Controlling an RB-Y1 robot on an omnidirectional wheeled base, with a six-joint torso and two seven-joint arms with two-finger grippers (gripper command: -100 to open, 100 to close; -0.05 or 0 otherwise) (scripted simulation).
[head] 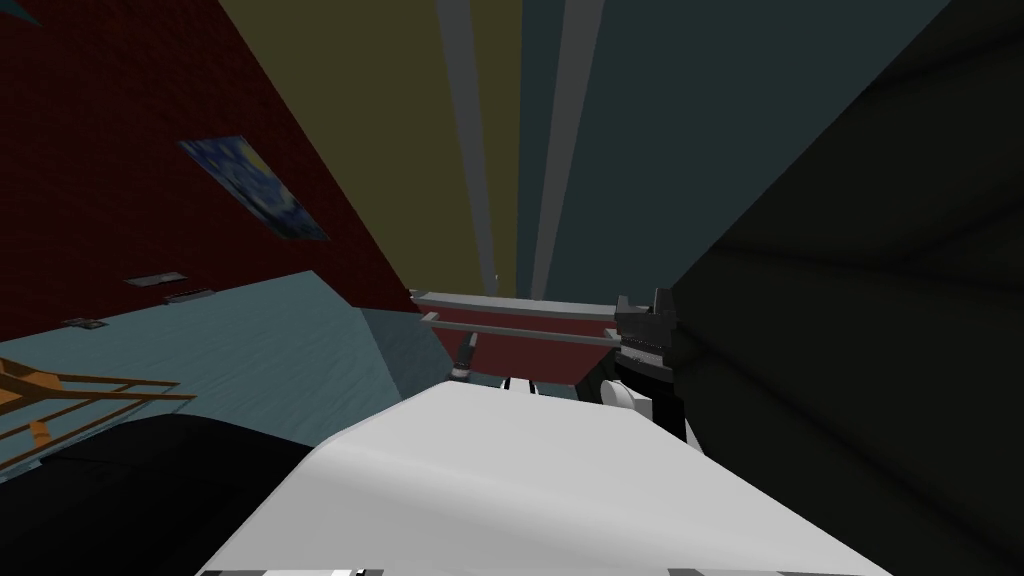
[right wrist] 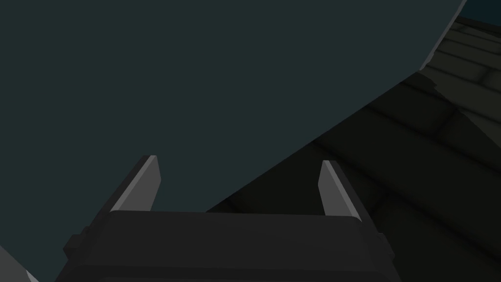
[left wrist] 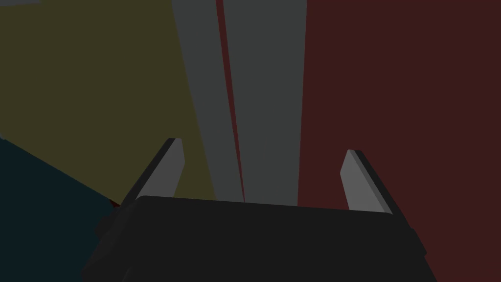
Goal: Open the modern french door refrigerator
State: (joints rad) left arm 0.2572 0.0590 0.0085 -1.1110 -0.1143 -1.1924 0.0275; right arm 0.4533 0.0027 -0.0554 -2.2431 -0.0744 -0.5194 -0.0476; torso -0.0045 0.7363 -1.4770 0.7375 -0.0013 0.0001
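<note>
Refrigerator, a tall one with an olive door panel and a dark teal door panel, is seen very close ahead in the head view. Two long grey strip handles run side by side where the refrigerator's two panels meet. The left hand is pointed at the grey horizontal bars below these handles on the refrigerator's front, and its two thin light grey fingers are held apart. A dark red flat surface is seen beside the bars. The right hand is turned to the refrigerator's dark teal panel, with its fingers also apart. A dark tiled surface lies next to that panel. Below the refrigerator's handles, two grey horizontal bars are seen, and the right hand's dark box is at their end; whether it touches them cannot be told.
</note>
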